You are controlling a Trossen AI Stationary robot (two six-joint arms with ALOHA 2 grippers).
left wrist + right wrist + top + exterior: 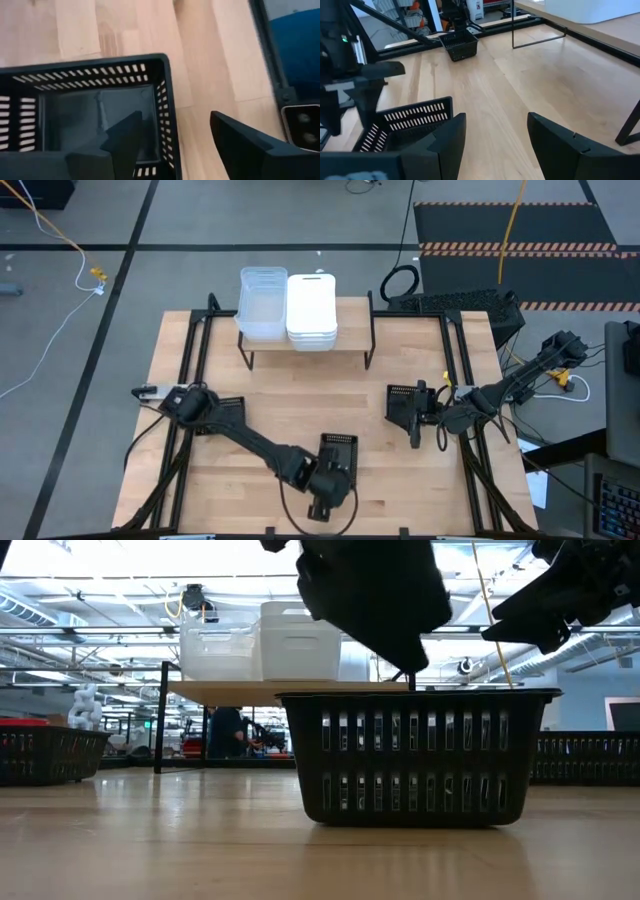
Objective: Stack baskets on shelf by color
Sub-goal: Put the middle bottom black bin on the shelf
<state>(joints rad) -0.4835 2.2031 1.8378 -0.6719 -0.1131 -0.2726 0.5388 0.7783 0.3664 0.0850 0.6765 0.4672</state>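
**Two stacks on the shelf, three black baskets on the table**

No brand, label or readable writing shows on any basket or on the arms.

The shelf (305, 350) stands at the far edge of the table (300, 395) and carries two stacks side by side and touching: clear baskets (262, 304) on the left, white baskets (311, 310) on the right. How many bins make up each stack cannot be told from above or from the low view.

Three black perforated baskets are on the tabletop. One black basket (338, 452) sits near the front edge, centre. The left gripper (172, 137) is above its rim, fingers spread wide, one finger over the basket and the other over the table outside its wall, without closing on it. A second black basket (404, 402) rests at the right side of the table, with the right gripper (495, 135) above it, fingers wide apart and holding nothing. The third black basket (460, 45) appears in the right wrist view, well apart across the table near the far frame rail; in the high view the left arm partly hides it.
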